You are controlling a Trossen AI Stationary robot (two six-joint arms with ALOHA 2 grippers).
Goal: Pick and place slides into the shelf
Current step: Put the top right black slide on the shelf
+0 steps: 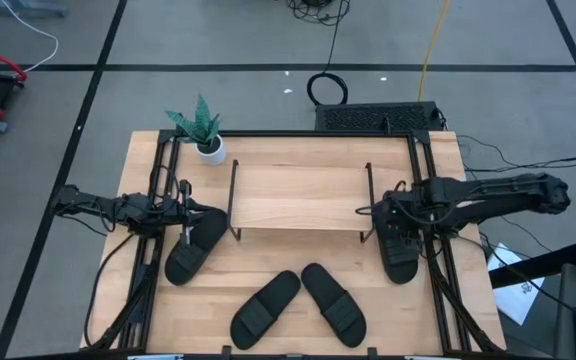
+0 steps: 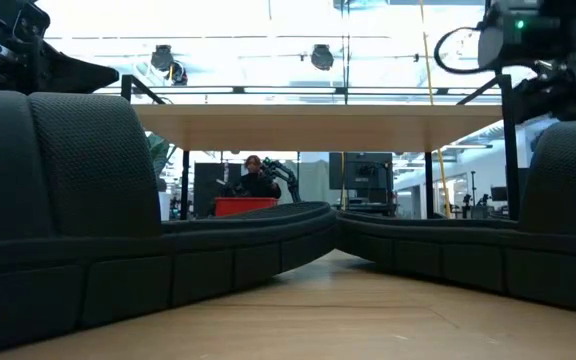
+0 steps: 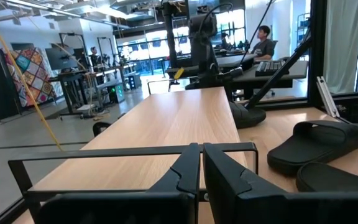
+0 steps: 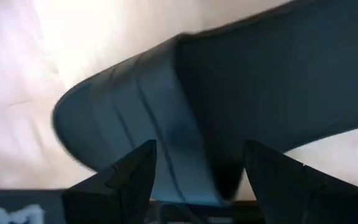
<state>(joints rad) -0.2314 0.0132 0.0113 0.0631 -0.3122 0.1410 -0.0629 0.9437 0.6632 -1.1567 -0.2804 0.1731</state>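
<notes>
The shelf [image 1: 298,195] stands mid-table, its light top board [image 3: 179,118] on a thin black wire frame. Four black slides lie flat on the tabletop: one at the left [image 1: 196,245], two near the front edge [image 1: 265,308] [image 1: 333,303], one at the right [image 1: 400,252]. My right gripper [image 1: 400,228] points steeply down over the right slide [image 4: 185,118], open, with a finger on either side of its ribbed strap [image 4: 160,124]. My left gripper [image 1: 184,213] is shut and level at the shelf's left end [image 3: 201,152], holding nothing. My right gripper comes at the right slide from above with its fingers [image 4: 126,174] astride the strap. The blurred wrist view does not show whether they touch it.
A small potted plant [image 1: 206,135] stands at the table's far left corner. Black frame rails [image 1: 153,200] run along both sides of the table. A dark box [image 1: 378,118] sits beyond the far edge. People [image 3: 263,37] are in the room behind.
</notes>
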